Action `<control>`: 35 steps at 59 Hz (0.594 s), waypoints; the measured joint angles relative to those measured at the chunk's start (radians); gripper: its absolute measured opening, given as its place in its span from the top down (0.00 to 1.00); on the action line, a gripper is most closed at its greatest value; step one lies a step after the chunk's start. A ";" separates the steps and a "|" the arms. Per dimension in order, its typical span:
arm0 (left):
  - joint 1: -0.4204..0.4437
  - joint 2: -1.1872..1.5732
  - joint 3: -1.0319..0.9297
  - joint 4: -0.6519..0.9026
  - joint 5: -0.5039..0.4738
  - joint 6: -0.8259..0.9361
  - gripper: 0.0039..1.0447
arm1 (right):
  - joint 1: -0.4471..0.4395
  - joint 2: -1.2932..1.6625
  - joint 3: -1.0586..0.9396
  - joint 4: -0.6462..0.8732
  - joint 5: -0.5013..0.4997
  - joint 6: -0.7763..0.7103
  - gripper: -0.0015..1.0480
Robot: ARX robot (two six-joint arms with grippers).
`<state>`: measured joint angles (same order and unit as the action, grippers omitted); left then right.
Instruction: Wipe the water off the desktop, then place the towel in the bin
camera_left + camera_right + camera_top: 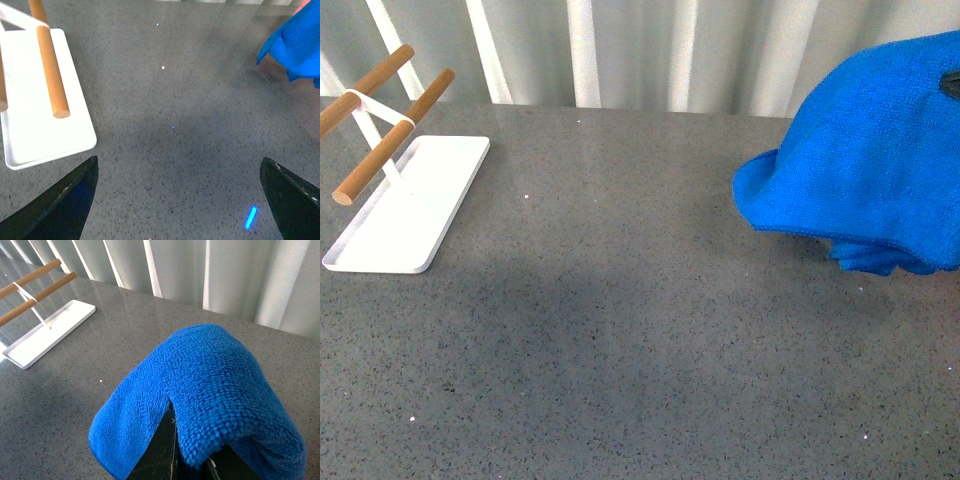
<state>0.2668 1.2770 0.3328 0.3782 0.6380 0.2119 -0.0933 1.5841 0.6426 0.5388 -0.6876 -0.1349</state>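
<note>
The blue towel (880, 150) hangs in a bunch above the right side of the dark grey speckled desktop (620, 330). My right gripper (175, 460) is shut on the towel (215, 385), which drapes over its dark fingers and hides most of them. In the front view the gripper is mostly hidden behind the cloth. My left gripper (179, 165) is open and empty, low over the bare desktop (175, 100), with the towel (300, 45) far off to one side. A small salmon-pink sliver of the bin (305, 5) shows at the picture's edge above the towel.
A flat white tray (405, 205) with wooden rods (395, 135) stands at the far left of the desktop; it also shows in the left wrist view (40, 115) and the right wrist view (50, 332). A pale pleated curtain (620, 50) runs behind the desk.
</note>
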 joint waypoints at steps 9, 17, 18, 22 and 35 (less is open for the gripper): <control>-0.018 0.043 -0.262 0.713 -0.379 -0.156 0.37 | 0.000 0.003 0.000 -0.002 0.004 -0.008 0.97; -0.070 -0.159 -0.302 0.705 -0.449 -0.196 0.66 | 0.001 0.010 -0.001 -0.003 0.005 -0.016 0.97; -0.078 -0.177 -0.307 0.685 -0.455 -0.198 0.70 | 0.001 0.010 -0.001 -0.003 0.006 -0.017 0.97; -0.101 -0.247 -0.310 0.613 -0.474 -0.201 0.82 | 0.000 0.010 -0.002 -0.003 0.008 -0.018 0.97; -0.155 -0.539 -0.310 0.336 -0.530 -0.213 0.97 | 0.000 0.010 -0.004 -0.006 0.006 -0.024 0.97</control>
<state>0.1120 0.7380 0.0231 0.7147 0.1081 -0.0013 -0.0929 1.5936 0.6384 0.5327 -0.6819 -0.1585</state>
